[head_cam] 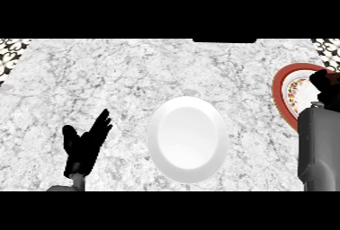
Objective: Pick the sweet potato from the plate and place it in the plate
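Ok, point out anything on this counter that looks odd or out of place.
Nothing looks spilled, askew or damaged. The white plate lies bare mid-counter. The red-rimmed plate sits at the right edge, partly hidden by the right hand, and no sweet potato shows. The left hand rests open at lower left.

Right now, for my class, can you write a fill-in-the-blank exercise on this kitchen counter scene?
1. The plate in the middle of the counter is plain ____.
2. The patterned plate at the right edge has a ____ rim.
3. The right hand is over the ____ plate.
4. The left hand rests open to the ____ of the white plate.

Missing words: white; red; patterned; left
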Motion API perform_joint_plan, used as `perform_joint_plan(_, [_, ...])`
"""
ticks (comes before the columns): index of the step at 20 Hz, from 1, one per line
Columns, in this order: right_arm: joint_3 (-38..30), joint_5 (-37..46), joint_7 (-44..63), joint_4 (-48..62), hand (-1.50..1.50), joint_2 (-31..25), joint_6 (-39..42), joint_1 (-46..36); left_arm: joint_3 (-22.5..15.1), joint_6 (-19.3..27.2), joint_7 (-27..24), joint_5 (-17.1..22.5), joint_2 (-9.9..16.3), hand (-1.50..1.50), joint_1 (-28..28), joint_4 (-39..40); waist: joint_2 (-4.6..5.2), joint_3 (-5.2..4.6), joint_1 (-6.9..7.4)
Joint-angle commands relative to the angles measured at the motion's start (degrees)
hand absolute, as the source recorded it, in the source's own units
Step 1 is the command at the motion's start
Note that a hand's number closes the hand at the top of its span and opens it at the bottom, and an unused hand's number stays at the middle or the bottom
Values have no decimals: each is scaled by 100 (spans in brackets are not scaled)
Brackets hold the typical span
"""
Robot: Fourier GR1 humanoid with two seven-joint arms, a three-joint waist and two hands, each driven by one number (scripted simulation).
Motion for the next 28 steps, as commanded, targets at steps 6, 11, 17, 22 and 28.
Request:
perform_joint_plan(6, [-659, -918, 41, 1802, 150, -988, -1848, 16, -87, 52, 341, -57, -11, 0, 157, -315, -43, 0, -11])
perform_joint_plan(11, [-1066, -2358, -345, 2748, -150, -1313, -493, -237, 143, -47, -45, 22, 13, 0, -62, 170, -27, 8, -60])
perform_joint_plan(17, [-937, -4299, -2401, 3293, -150, -1601, -917, -260, -15, -65, 53, -14, -78, 0, 91, 16, -47, 19, -57])
perform_joint_plan(22, [-892, -5347, -3696, 2720, -150, -1311, -1640, -143, 89, -6, 140, 6, -22, 0, 45, -101, -47, 33, -41])
perform_joint_plan(28, [-872, -7022, -4923, 1603, -150, -1231, -1796, 396, 136, -123, 46, 83, 34, 0, 268, -227, -82, 18, -116])
